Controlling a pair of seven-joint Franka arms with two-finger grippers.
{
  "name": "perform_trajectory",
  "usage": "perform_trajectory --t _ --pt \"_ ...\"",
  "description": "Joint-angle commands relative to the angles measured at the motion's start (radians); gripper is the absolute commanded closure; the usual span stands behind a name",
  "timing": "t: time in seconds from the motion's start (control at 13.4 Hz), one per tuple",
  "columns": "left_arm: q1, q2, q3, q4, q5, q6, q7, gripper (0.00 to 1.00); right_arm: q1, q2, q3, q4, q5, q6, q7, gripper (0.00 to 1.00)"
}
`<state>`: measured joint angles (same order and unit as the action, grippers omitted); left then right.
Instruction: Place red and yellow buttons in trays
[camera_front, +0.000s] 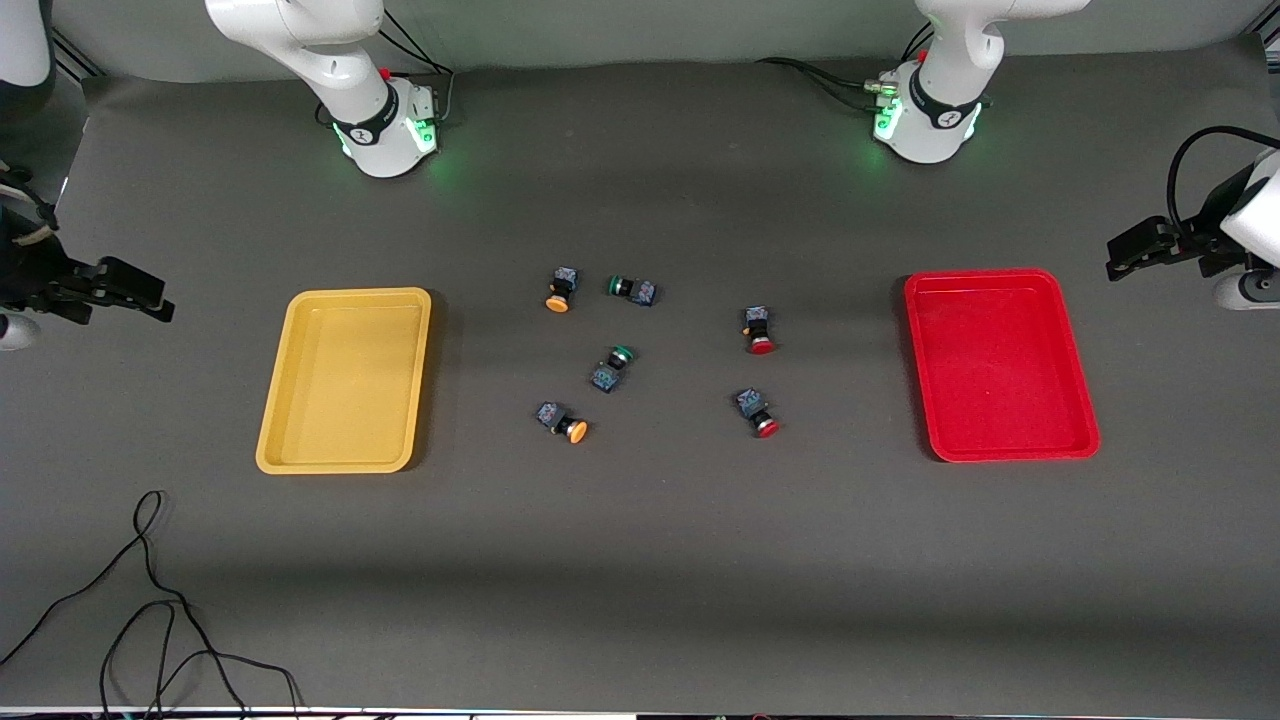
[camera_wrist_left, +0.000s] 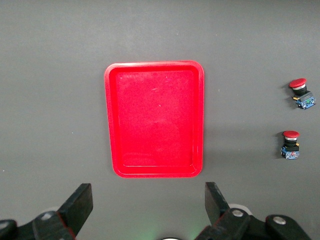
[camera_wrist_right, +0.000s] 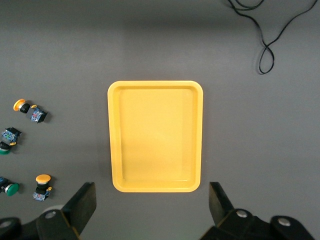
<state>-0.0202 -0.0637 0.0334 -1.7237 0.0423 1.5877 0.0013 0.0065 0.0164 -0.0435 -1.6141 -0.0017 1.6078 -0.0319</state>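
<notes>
No readable writing anywhere. Left claw (camera_wrist_left: 147, 210) hangs wide open over the table edge by the red tray (camera_wrist_left: 154, 71) (glossy plastic, rounded corners). Two red buttons (camera_front: 760, 335) lie on the grey mat toward the middle. Right claw (camera_wrist_right: 151, 210), also wide, hangs by the yellow tray (camera_wrist_right: 155, 86), with the yellow buttons (camera_front: 560, 292) and green ones (camera_front: 630, 289) mid-table.

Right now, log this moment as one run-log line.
left gripper open over table by red plastic tray | right gripper open by yellow plastic tray | both trays empty
</notes>
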Motion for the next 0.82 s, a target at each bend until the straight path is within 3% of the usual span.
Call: perform_trajectory --t 0.0,0.22,0.37,0.52,0.75 --pt "-0.004 -0.018 0.002 -0.024 0.010 0.024 -0.018 0.00 0.050 -0.015 0.005 -0.042 -0.011 0.001 0.038 0.00" --pt "-0.001 0.016 0.003 -0.013 -0.001 0.024 -0.018 0.00 0.150 -0.062 0.004 -0.150 0.024 0.042 0.220 0.00" --pt "-0.015 0.076 0.000 0.009 -0.004 0.043 -0.021 0.00 0.240 -0.154 0.004 -0.318 0.043 0.156 0.358 0.00" --pt "-0.032 0.143 -0.050 0.021 -0.004 0.084 -0.079 0.00 0.369 -0.205 0.004 -0.444 0.045 0.257 0.548 0.00" --pt "-0.040 0.194 -0.182 0.018 0.005 0.109 -0.245 0.00 0.551 -0.194 0.004 -0.536 0.045 0.400 0.772 0.00"
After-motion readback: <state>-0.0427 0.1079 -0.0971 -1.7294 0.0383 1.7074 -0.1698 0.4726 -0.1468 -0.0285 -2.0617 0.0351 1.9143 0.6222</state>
